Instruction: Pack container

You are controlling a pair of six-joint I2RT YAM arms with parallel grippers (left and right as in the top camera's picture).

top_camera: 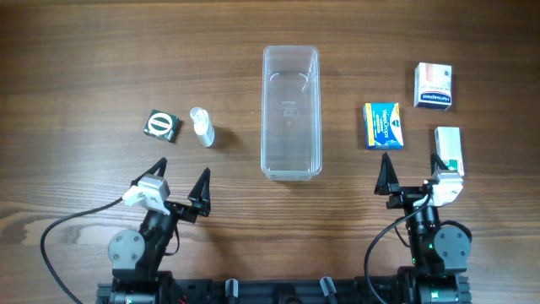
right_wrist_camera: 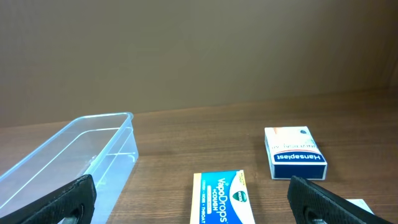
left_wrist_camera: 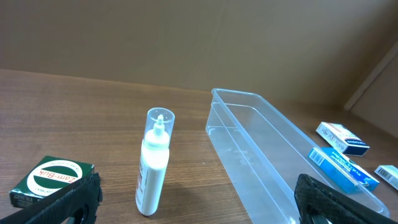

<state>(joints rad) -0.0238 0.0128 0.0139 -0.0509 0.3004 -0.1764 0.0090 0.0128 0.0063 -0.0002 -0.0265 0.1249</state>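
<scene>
The clear plastic container (top_camera: 292, 111) stands empty in the middle of the table, long side running away from me; it also shows in the left wrist view as container (left_wrist_camera: 273, 155) and in the right wrist view as container (right_wrist_camera: 68, 158). A white bottle with a clear cap (top_camera: 202, 127) (left_wrist_camera: 153, 165) stands upright left of it, with a green box (top_camera: 160, 125) (left_wrist_camera: 50, 180) further left. A blue-yellow VapoDrops box (top_camera: 383, 125) (right_wrist_camera: 222, 198) lies right of the container. My left gripper (top_camera: 179, 187) (left_wrist_camera: 199, 205) and right gripper (top_camera: 413, 173) (right_wrist_camera: 193, 202) stand open near the front edge, holding nothing.
A white and blue Hansaplast box (top_camera: 433, 86) (right_wrist_camera: 293, 152) lies at the far right back. A white and green box (top_camera: 449, 150) sits beside my right gripper. Bare wooden tabletop (top_camera: 101, 67) surrounds the items.
</scene>
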